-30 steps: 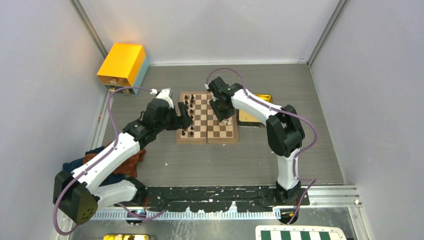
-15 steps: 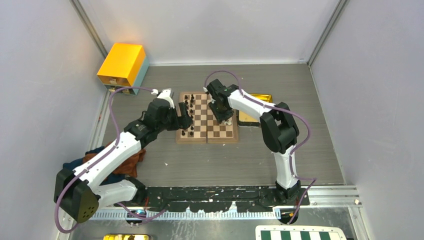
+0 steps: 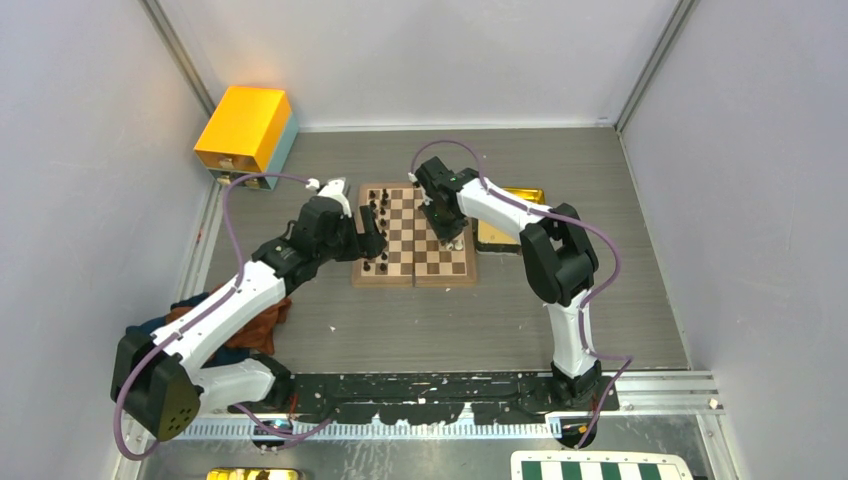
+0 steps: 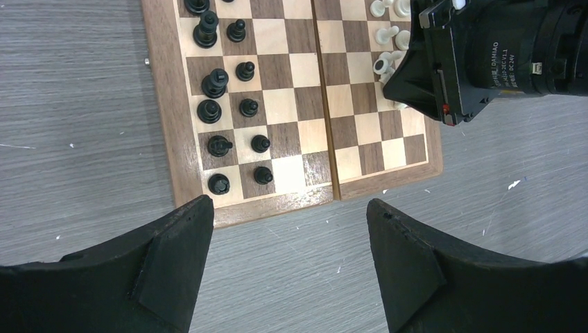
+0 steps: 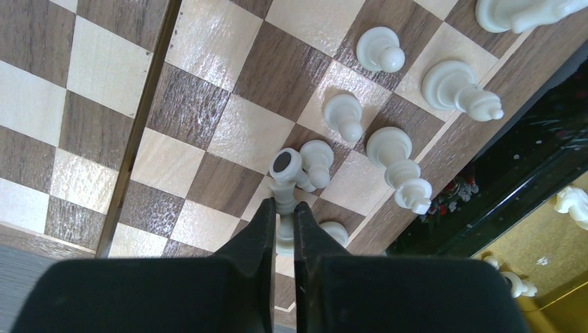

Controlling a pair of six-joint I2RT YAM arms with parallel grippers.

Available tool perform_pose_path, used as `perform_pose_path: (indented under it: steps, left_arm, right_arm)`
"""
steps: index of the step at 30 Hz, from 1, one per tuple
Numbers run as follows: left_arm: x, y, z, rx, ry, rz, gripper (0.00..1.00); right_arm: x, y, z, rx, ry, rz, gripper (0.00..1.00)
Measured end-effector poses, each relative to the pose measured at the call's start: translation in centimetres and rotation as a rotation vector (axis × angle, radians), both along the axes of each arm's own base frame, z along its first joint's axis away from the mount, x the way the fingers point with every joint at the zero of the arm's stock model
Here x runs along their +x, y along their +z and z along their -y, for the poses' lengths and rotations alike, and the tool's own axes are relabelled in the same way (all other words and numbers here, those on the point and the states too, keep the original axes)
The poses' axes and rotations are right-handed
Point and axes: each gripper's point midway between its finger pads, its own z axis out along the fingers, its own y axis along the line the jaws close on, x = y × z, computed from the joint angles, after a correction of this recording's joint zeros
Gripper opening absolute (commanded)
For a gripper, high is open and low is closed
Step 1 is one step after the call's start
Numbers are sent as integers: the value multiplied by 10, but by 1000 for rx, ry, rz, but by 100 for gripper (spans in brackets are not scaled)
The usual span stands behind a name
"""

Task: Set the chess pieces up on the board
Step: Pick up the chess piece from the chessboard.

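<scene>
The wooden board [image 3: 430, 262] lies mid-table. Black chess pieces [image 3: 375, 215] stand in two columns on its left side [image 4: 222, 114], and white pieces [image 5: 388, 149] cluster on its right side. My right gripper [image 3: 450, 233] hangs low over the white side, its fingers [image 5: 283, 207] shut on a tilted white piece [image 5: 283, 184] whose dark felt base faces the camera. A white pawn stands touching it. My left gripper [image 3: 372, 243] is open and holds nothing [image 4: 290, 211]; in its wrist view it hovers over bare table just off one framed edge of the board [image 4: 166, 104].
A gold tray [image 3: 500, 235] with a few white pieces lies against the board's right edge [image 5: 548, 257]. A yellow box [image 3: 245, 125] stands at the back left. Crumpled cloth [image 3: 255, 325] lies by the left arm, and a green-and-white board [image 3: 600, 468] sits at the bottom edge.
My right gripper's fingers have closed on the white piece, and its arm has shifted slightly left. The left arm has barely moved.
</scene>
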Motion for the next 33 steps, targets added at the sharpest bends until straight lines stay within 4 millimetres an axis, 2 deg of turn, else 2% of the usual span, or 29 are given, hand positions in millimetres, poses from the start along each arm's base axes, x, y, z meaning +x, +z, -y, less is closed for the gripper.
perform_pose_path:
  steps: [10,13,17,23,28,33]
  left_arm:
    - [0,-1,1,0,-3,-3,82]
    - [-1,0,1,-6,-7,-4,83]
    - [-1,12,7,-42,-30,27,83]
    - [-1,39,32,-157,-138,102,82]
    - [-2,51,55,-237,-242,133,82]
    - [-5,56,67,-289,-304,157,81]
  right_arm:
    - [-5,2,-2,27,-15,-11,1]
    - [-8,10,-5,55,-31,-13,1]
    - [-12,36,-14,141,-60,3,1]
    - [-15,84,-28,286,-118,45,1]
    - [-15,107,-42,393,-166,49,1]
    - [-13,129,-59,520,-217,53,1]
